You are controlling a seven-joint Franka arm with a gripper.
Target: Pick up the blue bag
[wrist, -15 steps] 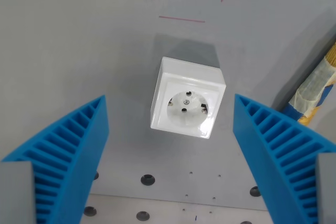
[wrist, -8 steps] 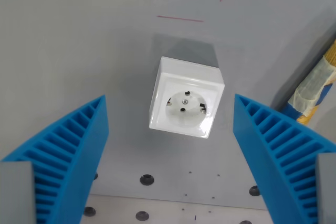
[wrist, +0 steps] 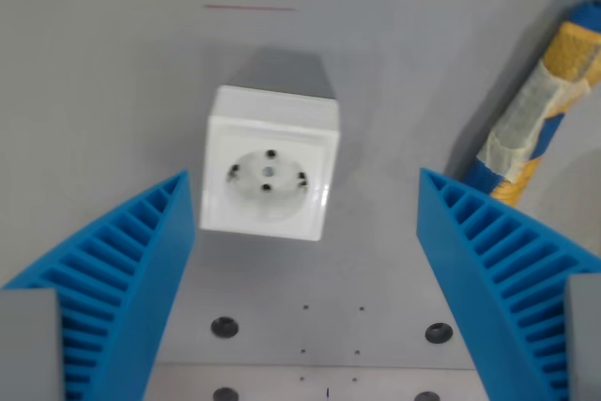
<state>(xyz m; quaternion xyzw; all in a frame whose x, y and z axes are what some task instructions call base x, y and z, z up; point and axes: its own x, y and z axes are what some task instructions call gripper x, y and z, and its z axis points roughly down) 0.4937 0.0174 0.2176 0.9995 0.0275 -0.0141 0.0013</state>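
My gripper (wrist: pixel 302 177) is open, its two ribbed blue fingers (wrist: pixel 122 279) spread wide at the bottom corners of the wrist view, with nothing between them. At the wrist view's right edge lies a long blue and yellow bundle wrapped with pale tape (wrist: pixel 537 108), which looks like the blue bag; it runs out of frame at the top right. It sits just above and beyond my right finger (wrist: pixel 507 269), apart from it.
A white wall-socket box (wrist: pixel 270 164) stands on the grey table (wrist: pixel 113 72), left of centre between the fingers. A thin red line (wrist: pixel 249 7) is marked on the table beyond it. Several small screw holes (wrist: pixel 223 328) dot the surface near the bottom edge.
The whole scene has shifted to the wrist view's left and turned a little, so the camera has moved right. The taped blue and yellow bundle shows more fully now. The fingers stay spread.
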